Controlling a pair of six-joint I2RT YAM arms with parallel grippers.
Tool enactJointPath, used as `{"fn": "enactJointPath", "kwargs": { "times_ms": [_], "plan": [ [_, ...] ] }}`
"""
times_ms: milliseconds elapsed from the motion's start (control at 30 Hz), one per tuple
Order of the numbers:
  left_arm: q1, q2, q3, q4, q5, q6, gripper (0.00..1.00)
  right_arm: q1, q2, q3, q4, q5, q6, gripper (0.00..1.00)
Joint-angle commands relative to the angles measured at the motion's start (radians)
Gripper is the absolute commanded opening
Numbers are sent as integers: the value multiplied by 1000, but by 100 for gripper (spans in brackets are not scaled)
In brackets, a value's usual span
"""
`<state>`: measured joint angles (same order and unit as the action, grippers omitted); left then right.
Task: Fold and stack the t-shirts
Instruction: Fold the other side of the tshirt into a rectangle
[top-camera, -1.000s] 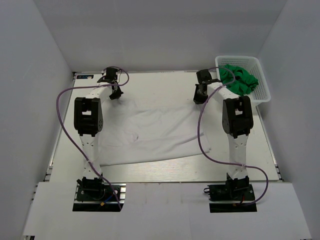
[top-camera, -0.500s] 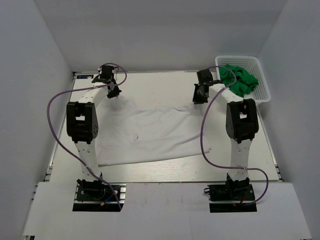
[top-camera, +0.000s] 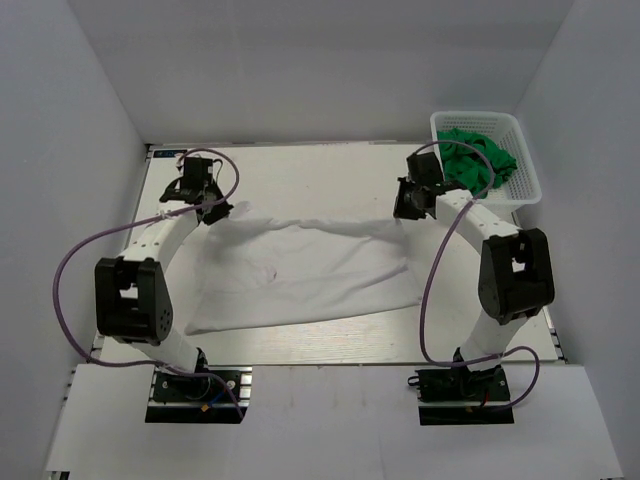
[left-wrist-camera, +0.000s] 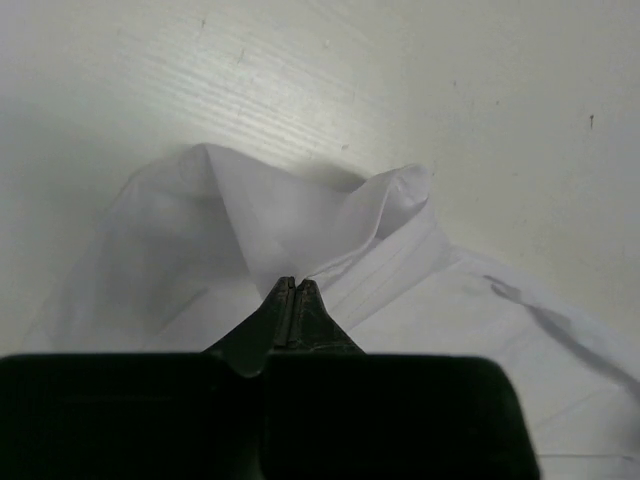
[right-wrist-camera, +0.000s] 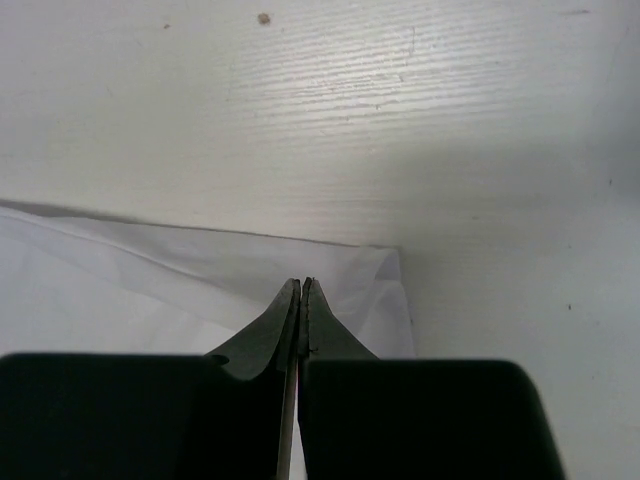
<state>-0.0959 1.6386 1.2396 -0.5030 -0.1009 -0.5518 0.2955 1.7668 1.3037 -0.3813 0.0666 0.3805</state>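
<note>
Item: white t-shirt, spreading stage, far edge under tension.

- Table (top-camera: 320, 165): pale wood-grain top. No writing on it.
- White t-shirt (top-camera: 300, 272): lies across the middle of the table, between the two arms. A second ago its far edge sagged and its body was bunched nearer the centre. Now that edge runs in a nearly straight line from corner to corner, and the cloth lies wider and flatter. Judgement: it is being stretched flat, ready for a first fold, and no fold has been made yet. No print, tag or label visible.
- Basket (top-camera: 528, 188): white lattice, at the far right corner, unmoved. No markings readable.
- Green t-shirts (top-camera: 482, 160): crumpled inside the basket, untouched and still to be done.
- Left gripper (top-camera: 212, 207): has moved outward to the left, its elbow swung wide. The jaws are pinched tight on the far left corner of the white t-shirt, with cloth puckered at the tips in the wrist view.
- Right gripper (top-camera: 404, 208): has shifted slightly nearer and outward. The jaws are closed on the far right corner of the white t-shirt.
- Brands and lettering: none legible in any view.
</note>
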Motion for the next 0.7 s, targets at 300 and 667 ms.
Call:
{"fn": "enactJointPath", "kwargs": {
  "times_ms": [300,667],
  "plan": [
    [-7,-419,-304,-103,-20,-149,0,2,-197,-153,36,29,8,0],
    [-7,-707,-538,-218,-20,-282,0,2,-263,-238,18,7,6,0]
  ]
}}
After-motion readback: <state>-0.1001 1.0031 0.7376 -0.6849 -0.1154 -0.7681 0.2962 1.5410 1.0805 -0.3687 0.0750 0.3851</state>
